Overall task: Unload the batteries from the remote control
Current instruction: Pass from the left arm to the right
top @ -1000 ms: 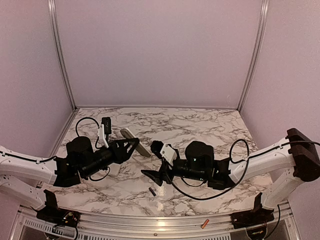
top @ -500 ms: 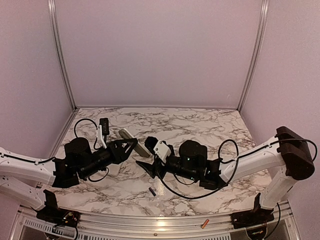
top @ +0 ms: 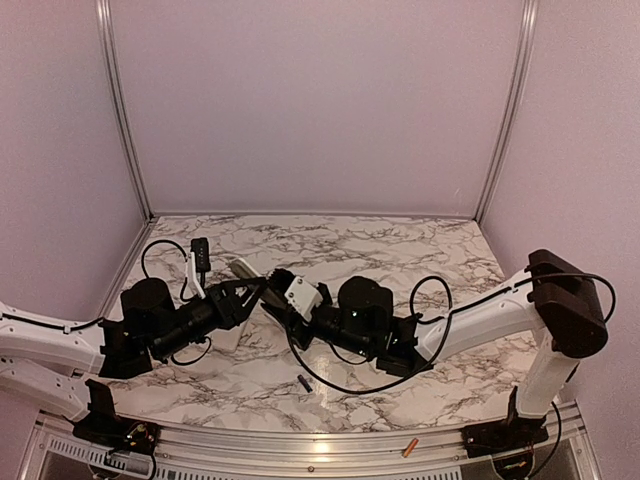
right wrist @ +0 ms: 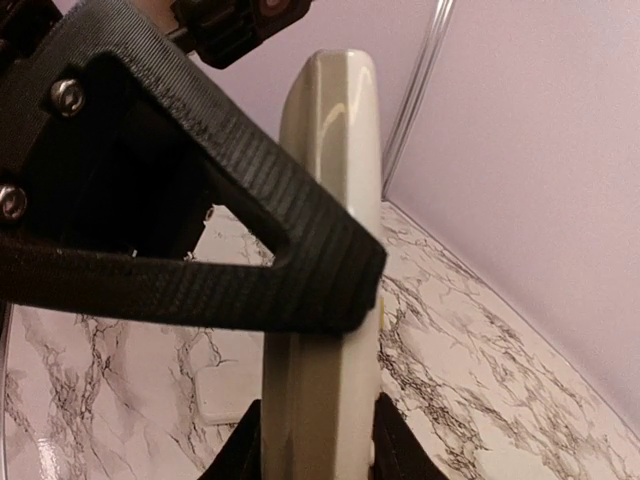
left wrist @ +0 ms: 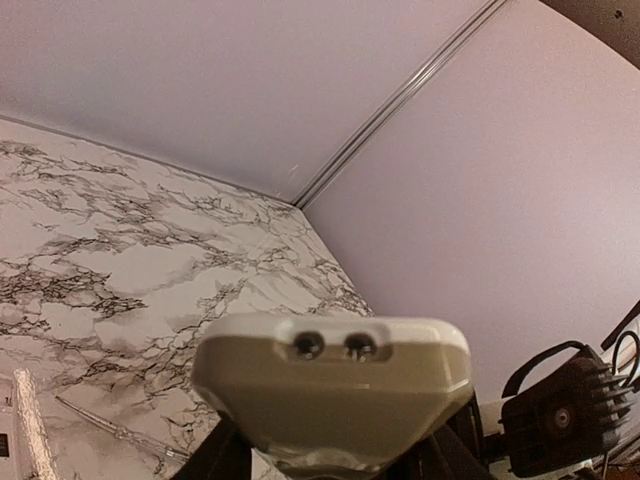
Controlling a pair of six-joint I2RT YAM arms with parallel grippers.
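two pincers crowd one remote [left wrist: 330, 380], and that is where we see trouble coming. the left pincer [top: 255, 290] grips the remote around its middle and holds it raised above the tabletop [top: 400, 250]. the right pincer [top: 272, 296] sits right against it, with one black fingertip on each side of the remote. we cannot tell whether it is closed on the body or merely around it, though both its fingertips are in sight. if the right arm pushes or pries while the left hold is around the middle of the body, we judge the remote could twist or slip from the grip. the arms are also so near that their fingers could knock together. any cell left inside could spring out and roll away, much as the orange battery [top: 410, 447] lies off the marble on the front rail [top: 300, 456]. no view shows the battery bay, so we cannot say how many cells remain. as for looks, the remote is a slim cream bar whose rounded end bears two small dark holes. a dark battery [top: 303, 383], thin and short, lies loose on the tabletop near the arms. a flat white cover piece [right wrist: 225, 395] shows just left of the remote in the right wrist view.
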